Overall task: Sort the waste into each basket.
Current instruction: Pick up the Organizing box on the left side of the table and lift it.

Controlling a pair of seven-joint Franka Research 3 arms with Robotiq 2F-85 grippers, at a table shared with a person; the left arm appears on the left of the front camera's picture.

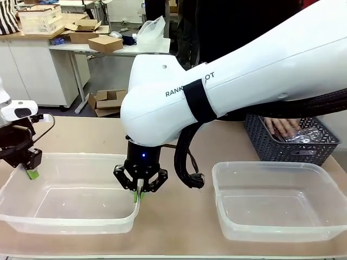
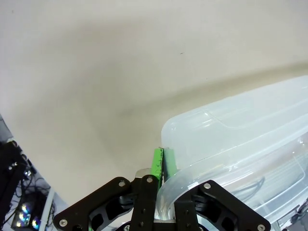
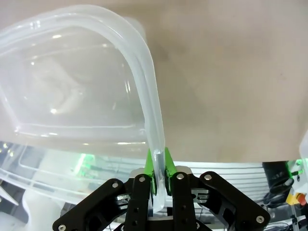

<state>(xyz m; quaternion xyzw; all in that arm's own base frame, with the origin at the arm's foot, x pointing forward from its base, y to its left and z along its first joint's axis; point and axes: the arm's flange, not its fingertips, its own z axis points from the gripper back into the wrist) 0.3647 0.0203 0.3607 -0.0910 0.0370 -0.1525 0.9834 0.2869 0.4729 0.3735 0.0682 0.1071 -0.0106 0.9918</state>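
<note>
Basket-positioning step: left gripper (image 1: pixel 31 173) and right gripper (image 1: pixel 140 194) fingers clamp the tub (image 1: pixel 65 222) rim at 9 and 3 o'clock; the next move calls for synchronized travel.

White cabinets (image 1: pixel 32 70) and a table (image 1: pixel 133 52) piled with cardboard boxes (image 1: pixel 104 43) stand beyond.

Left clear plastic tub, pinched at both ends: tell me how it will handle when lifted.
The empty see-through rectangular plastic tub is probably light. Its thin rim, pinched by the left gripper and right gripper, may flex. Smooth plastic could slip from the green pads.
</note>
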